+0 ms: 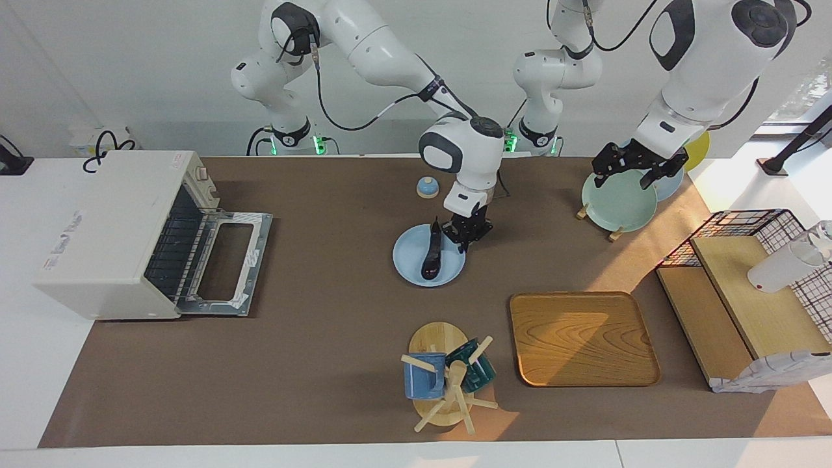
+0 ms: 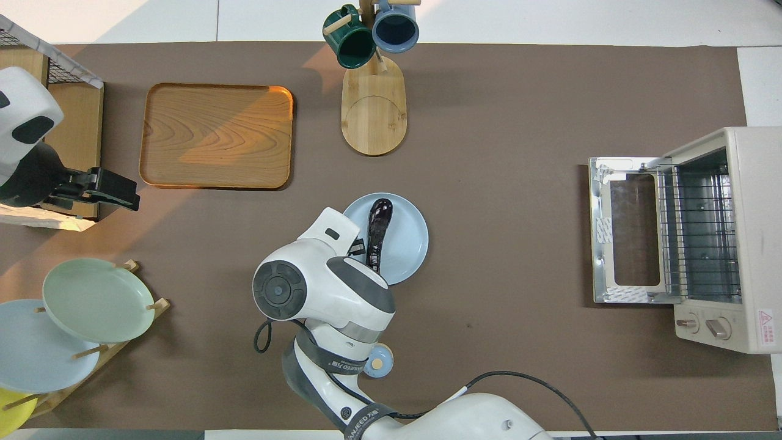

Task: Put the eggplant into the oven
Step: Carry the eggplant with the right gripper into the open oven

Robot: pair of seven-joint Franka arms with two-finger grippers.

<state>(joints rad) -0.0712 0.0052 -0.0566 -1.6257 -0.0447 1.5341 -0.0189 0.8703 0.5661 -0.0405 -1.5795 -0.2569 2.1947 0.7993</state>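
Note:
The dark purple eggplant [image 1: 431, 255] [image 2: 377, 231] lies on a light blue plate [image 1: 409, 265] [image 2: 408, 244] at mid-table. My right gripper [image 1: 464, 242] is shut and low at the plate's rim, close beside the eggplant's stem end; I cannot tell whether it pinches anything. In the overhead view its own hand hides the fingers. The off-white oven [image 1: 110, 231] [image 2: 724, 238] stands at the right arm's end, its glass door [image 1: 224, 260] folded down flat and the wire rack showing. My left gripper [image 1: 629, 170] [image 2: 125, 195] hangs open and empty between the shelf and the plate rack.
A wooden mug tree [image 1: 445, 380] with a blue and a green mug and a wooden tray [image 1: 582, 338] lie farther from the robots than the plate. A rack with a green plate [image 1: 617, 205], a small blue knobbed lid [image 1: 427, 187] and a wire-and-wood shelf [image 1: 747, 279] also stand here.

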